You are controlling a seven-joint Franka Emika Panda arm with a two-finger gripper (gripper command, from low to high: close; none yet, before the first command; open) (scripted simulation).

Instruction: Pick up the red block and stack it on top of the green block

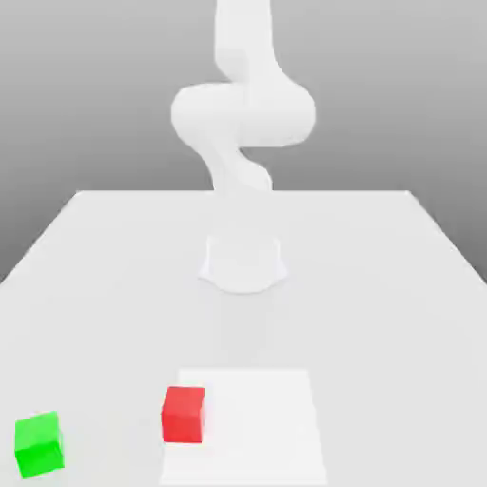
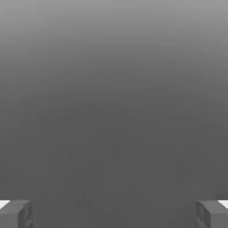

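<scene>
the gripper's fingers (image 2: 23, 214) stand wide apart with nothing between them; away from them, the red block (image 1: 183, 415) sits on a white square and the green block (image 1: 39, 445) on the table (image 1: 380, 314).

So you've got a pale, nearly white table (image 1: 380, 314) running across the exterior view, its far edge straight and its sides spreading toward the camera. Near the front you can see a flat white rectangular patch (image 1: 257, 428) (can't tell you if it's a sheet or just part of the surface, tbh). Your red block (image 1: 183, 415) sits at that patch's edge on the exterior view's left. Your green block (image 1: 39, 445) is on the table further to the exterior view's left, well apart from the red one, turned a bit at an angle. The arm's base (image 1: 243, 266) stands farther back, around the middle.
</scene>
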